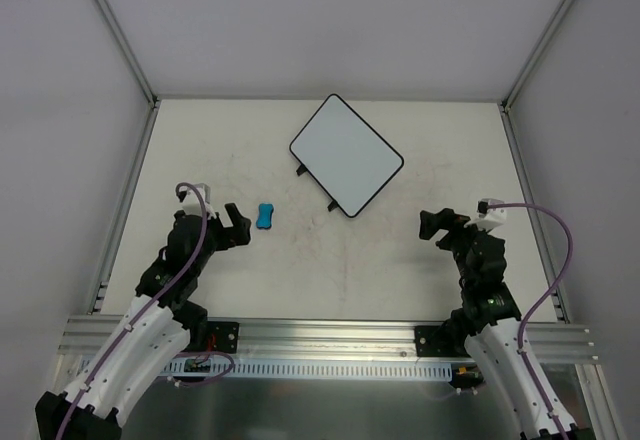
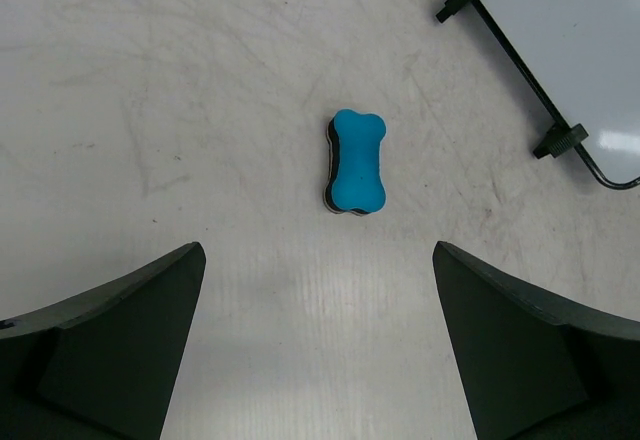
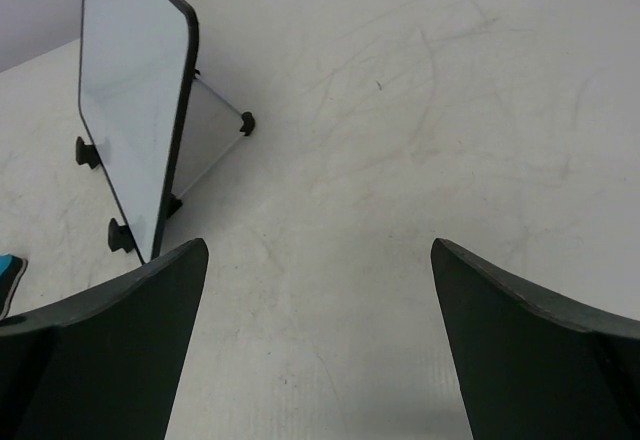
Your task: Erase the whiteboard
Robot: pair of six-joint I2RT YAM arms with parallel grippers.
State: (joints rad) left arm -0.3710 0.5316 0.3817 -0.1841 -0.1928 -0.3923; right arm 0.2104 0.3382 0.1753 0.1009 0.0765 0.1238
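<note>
White, black-rimmed, the whiteboard point(image 1: 345, 155) sits far-middle on the table point(image 1: 200, 140), beyond and right of the left gripper point(image 1: 243, 228), beyond and left of the right gripper point(image 1: 430, 228), well apart from both. Long axis runs far-left to near-right, tabs facing near-left. Both grippers gape wide, empty. The blue bone-shaped eraser point(image 1: 265, 217) lies just ahead of the left one.

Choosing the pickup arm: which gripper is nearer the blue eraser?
Left. The left gripper, open, is right beside the eraser, facing it; the right gripper, open, is far off on its other side.

Blue bone-shaped eraser point(image 2: 357, 163), flat on scuffed white table point(image 1: 380, 260), grey walls point(image 1: 340, 20)
</note>
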